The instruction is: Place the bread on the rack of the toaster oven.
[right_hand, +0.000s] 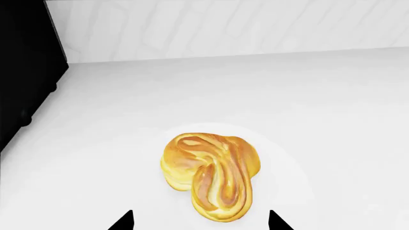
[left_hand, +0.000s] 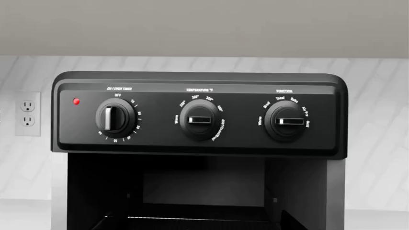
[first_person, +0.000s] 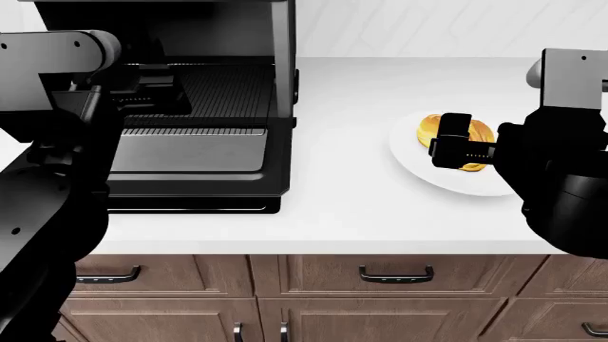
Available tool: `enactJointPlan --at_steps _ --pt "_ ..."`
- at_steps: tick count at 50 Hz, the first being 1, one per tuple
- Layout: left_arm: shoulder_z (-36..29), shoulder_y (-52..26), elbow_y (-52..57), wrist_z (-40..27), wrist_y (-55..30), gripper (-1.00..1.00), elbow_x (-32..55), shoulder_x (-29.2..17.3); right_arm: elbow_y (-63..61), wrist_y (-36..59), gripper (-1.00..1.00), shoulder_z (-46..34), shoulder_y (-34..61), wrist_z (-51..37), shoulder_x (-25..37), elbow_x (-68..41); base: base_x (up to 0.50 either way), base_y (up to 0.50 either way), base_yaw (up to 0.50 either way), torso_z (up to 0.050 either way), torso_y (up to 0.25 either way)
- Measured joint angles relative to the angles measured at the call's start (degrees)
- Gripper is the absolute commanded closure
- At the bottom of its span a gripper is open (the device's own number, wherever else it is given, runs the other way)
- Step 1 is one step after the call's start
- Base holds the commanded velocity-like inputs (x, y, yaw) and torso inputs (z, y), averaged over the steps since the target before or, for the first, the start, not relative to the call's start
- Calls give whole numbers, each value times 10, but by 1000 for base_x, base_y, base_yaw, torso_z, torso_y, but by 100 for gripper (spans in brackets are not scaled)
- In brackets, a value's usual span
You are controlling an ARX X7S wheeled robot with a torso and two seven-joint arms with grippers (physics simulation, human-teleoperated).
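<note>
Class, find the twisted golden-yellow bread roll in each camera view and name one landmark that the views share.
Head view: golden-yellow bread roll at right, on the round white plate.
Right wrist view: low centre.
Left wrist view: not in it.
Shared landmark: black toaster oven.

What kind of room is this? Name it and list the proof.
Most likely a kitchen: a toaster oven stands on a white countertop above wooden drawers, with a wall outlet on the marble-look backsplash.

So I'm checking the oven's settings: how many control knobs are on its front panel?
3, in a row across the toaster oven panel: timer knob beside the red light, temperature knob in the middle, function knob at the far end. None look hidden.
</note>
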State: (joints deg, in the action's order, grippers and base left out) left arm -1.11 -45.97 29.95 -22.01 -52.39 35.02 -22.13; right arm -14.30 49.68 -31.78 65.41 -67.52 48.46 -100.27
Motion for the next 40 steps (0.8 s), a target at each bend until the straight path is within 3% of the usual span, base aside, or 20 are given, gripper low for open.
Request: enactJointPlan --at_steps 40 --pt "-11 5 -14 1 16 -100 -2 -1 205 51 -100 -71 89 93 -70 88 0 0 0 0 0"
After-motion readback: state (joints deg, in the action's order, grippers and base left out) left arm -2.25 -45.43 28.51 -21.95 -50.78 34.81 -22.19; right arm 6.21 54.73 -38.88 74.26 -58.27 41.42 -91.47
